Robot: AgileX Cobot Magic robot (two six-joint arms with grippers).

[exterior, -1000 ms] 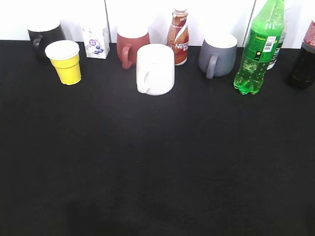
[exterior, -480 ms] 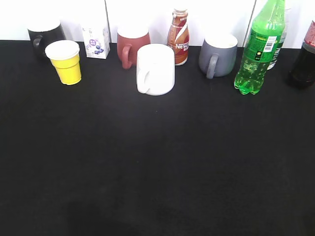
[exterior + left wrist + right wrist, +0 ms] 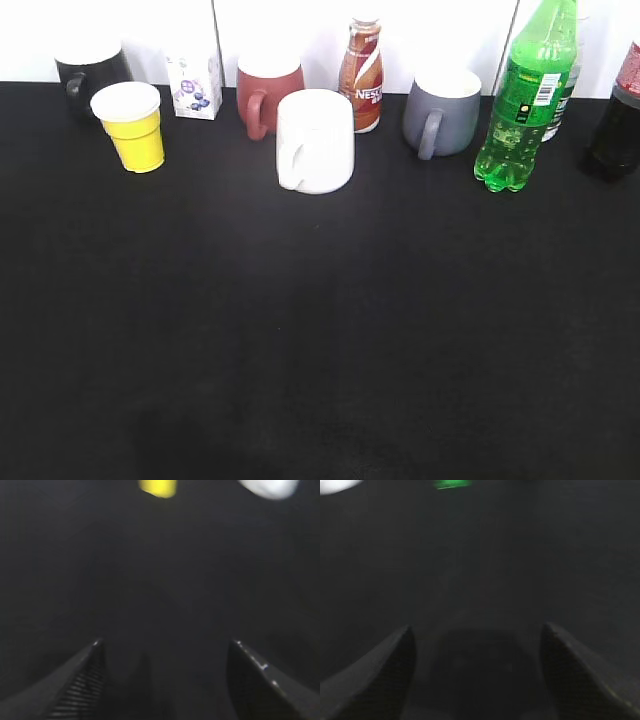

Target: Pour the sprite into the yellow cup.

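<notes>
The sprite [image 3: 524, 98] is a tall green bottle standing upright at the back right of the black table. The yellow cup [image 3: 130, 125] stands upright at the back left, white inside. Neither gripper shows in the exterior view. In the left wrist view my left gripper [image 3: 166, 645] is open and empty above the table, with the yellow cup [image 3: 158, 487] far ahead at the top edge. In the right wrist view my right gripper [image 3: 477, 628] is open and empty, with the sprite's green base [image 3: 451, 484] far ahead at the top edge.
Along the back stand a black mug [image 3: 90, 72], a small white carton [image 3: 195, 85], a red mug [image 3: 267, 92], a white mug [image 3: 315, 140], a brown Nestle bottle [image 3: 362, 75], a grey mug [image 3: 441, 112] and a dark cola bottle [image 3: 617, 120]. The white mug also shows in the left wrist view [image 3: 270, 487].
</notes>
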